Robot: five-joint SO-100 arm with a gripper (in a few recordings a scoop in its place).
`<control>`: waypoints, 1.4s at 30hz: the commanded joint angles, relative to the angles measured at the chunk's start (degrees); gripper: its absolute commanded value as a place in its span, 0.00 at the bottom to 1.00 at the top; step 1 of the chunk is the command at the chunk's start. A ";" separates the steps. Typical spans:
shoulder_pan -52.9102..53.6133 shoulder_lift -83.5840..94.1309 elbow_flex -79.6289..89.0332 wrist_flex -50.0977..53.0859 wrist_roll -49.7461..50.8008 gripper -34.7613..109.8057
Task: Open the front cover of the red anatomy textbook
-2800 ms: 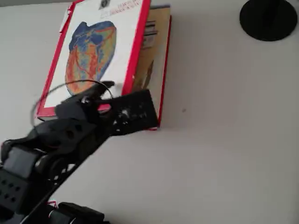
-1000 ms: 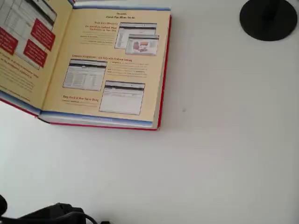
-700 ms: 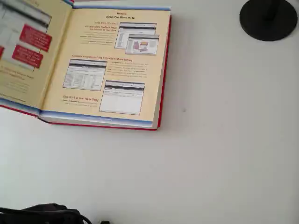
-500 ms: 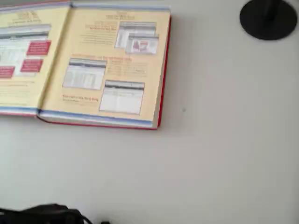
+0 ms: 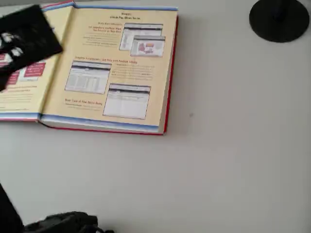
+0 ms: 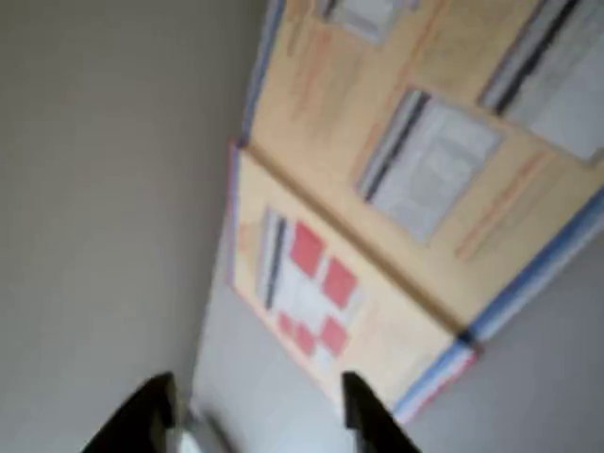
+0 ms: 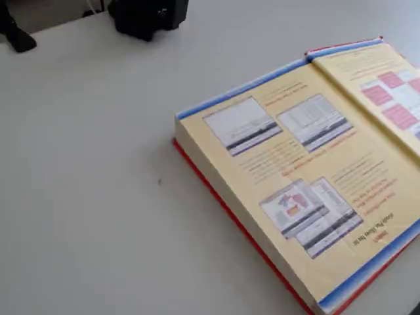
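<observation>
- Red anatomy textbook (image 5: 116,73) lies open on the white worktop (image 5: 218,160), at upper left in the overhead view.
- Front cover (image 5: 22,92) lies flat, yellow inner side up.
- Gripper (image 6: 255,411) hovers above it, jaws parted, holding nothing.

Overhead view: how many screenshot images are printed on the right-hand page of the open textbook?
4 on the right-hand page: two overlapping upper right, one mid-left, one lower right. None seems hidden.
</observation>
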 commanded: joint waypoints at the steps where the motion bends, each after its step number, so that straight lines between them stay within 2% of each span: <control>1: 7.91 17.75 22.41 -10.28 -0.35 0.38; 11: 12.92 42.80 68.73 -25.40 -2.11 0.24; 16: 13.18 54.67 86.22 -28.48 -2.11 0.24; 21: 11.87 68.73 98.26 -26.10 -2.55 0.24; 26: 13.18 79.28 106.00 -22.94 -4.31 0.24; 42: 15.03 79.19 109.25 -23.73 -4.31 0.24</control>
